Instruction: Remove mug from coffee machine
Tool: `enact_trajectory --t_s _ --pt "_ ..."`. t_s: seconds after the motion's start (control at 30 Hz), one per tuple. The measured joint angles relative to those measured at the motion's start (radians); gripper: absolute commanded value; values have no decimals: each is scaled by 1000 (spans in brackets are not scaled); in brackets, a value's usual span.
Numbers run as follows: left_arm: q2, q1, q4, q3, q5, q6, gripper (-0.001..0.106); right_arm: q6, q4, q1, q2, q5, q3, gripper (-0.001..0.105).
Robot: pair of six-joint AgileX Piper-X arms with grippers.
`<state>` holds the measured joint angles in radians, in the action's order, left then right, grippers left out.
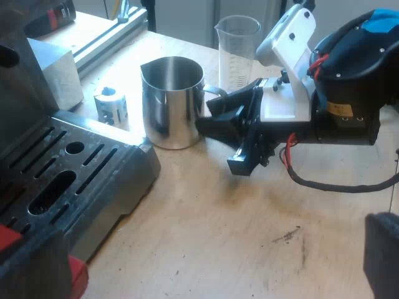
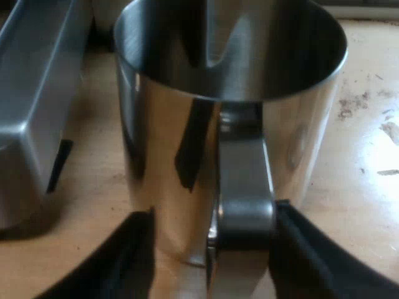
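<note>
- Your mug point(image 2: 187, 156) stands upright on the table point(image 1: 218, 212), off the machine and just beside the drip tray point(image 1: 81, 168).
- Call the mug's spout 12 o'clock: its handle point(image 2: 243, 180) is then at 6, the tray at about 10, and the glass point(image 1: 237, 50) at about 4, close behind the mug.
- Your right gripper point(image 1: 211, 115) sits at 6 o'clock, straddling the handle.
- Its fingers point(image 2: 299, 249) are spread, not clenched. One touches the handle's side, and the other is apart from the handle, close to the mug's wall.
- Your left gripper point(image 1: 218, 240) hangs over bare table at about 8 o'clock, well apart from the mug, fingers released wide with nothing between them.
</note>
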<state>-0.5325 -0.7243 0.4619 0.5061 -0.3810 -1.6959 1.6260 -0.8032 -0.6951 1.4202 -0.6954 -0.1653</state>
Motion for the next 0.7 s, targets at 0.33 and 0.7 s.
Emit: enact_trajectory --t_s 0.33,0.7 --pt "0 0 0 0 0 0 98 0 128 0 -95 79 0 56" --pt "-26 0 0 0 0 0 98 -55 697 0 -543 231 -19 55"
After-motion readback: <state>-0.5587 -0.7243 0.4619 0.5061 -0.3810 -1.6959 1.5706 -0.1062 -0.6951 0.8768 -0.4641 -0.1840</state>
